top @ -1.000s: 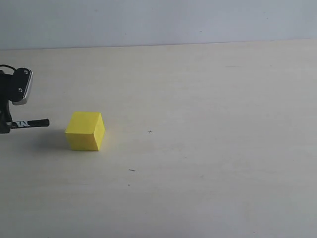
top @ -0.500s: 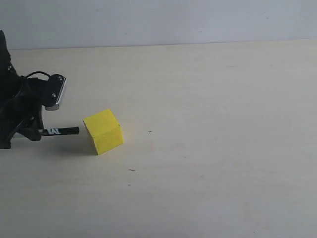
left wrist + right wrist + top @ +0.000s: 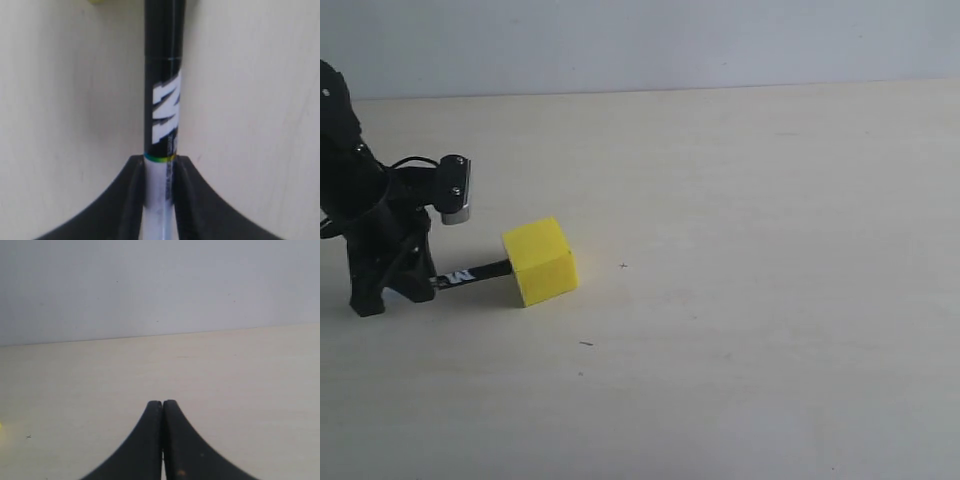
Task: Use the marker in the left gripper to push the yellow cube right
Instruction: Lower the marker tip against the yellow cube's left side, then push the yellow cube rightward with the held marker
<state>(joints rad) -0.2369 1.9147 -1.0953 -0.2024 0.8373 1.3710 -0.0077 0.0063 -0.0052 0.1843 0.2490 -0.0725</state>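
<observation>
The yellow cube sits on the pale table left of centre, turned slightly askew to the camera. My left gripper is shut on the marker, which sticks out to the right with its black end against the cube's left face. In the left wrist view the two black fingers clamp the marker by its white barrel, and a sliver of the yellow cube shows at the far end. My right gripper is shut with nothing in it, out of the exterior view.
The light wooden table runs to the right of the cube, with a small dark mark and a short dark fleck on it. A grey wall stands behind.
My left arm has come in from the left edge, carrying the marker rightward. The cube has slid to the right and turned slightly.
</observation>
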